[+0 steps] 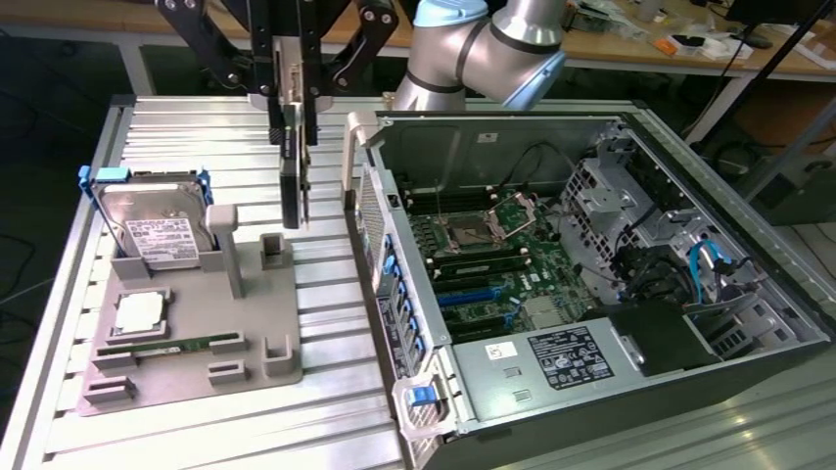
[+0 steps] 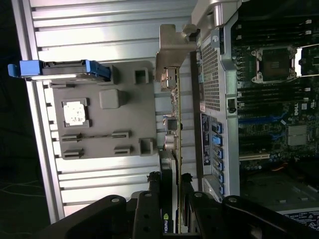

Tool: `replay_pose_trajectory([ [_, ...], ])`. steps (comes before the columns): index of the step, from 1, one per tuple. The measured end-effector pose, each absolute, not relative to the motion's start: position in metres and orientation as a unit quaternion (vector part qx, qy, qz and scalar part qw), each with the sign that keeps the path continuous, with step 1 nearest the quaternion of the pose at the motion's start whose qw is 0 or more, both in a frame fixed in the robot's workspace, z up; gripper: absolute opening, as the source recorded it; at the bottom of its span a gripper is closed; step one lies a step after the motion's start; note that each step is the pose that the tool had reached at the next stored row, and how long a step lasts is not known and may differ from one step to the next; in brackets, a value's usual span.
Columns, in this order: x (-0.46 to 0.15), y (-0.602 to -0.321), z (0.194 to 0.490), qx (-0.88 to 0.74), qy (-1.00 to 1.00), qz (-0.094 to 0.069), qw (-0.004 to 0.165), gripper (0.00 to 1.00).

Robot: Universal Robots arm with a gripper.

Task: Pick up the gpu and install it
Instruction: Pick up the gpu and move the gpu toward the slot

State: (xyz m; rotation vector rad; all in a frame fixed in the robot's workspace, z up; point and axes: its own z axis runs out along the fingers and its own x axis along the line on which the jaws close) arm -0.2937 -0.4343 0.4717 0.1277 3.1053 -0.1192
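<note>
The gpu (image 1: 292, 186) hangs edge-on in the air, a thin dark card with my gripper (image 1: 293, 93) shut on its upper part. It is above the gap between the grey fixture tray (image 1: 196, 323) and the open computer case (image 1: 575, 264), clear of both. In the wrist view the gpu (image 2: 174, 114) shows as a narrow green board edge ending in a silver bracket, and my gripper (image 2: 170, 191) clamps it from both sides with black fingers (image 2: 153, 196). The motherboard (image 1: 490, 264) with its blue expansion slots (image 1: 471, 294) lies inside the case.
The tray holds a hard drive (image 1: 157, 230) in a blue carrier, a processor (image 1: 140, 311) and a memory stick (image 1: 170, 346). The case's rear wall (image 1: 392, 294) stands close to the exterior view's right of the card. A slatted metal table (image 1: 196, 127) lies beneath.
</note>
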Motion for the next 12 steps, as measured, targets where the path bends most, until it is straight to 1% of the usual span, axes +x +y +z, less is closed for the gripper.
replay_pose_trajectory([
  [12, -0.277, -0.434, 0.472, 0.041, 0.998, -0.038, 0.016, 0.27],
])
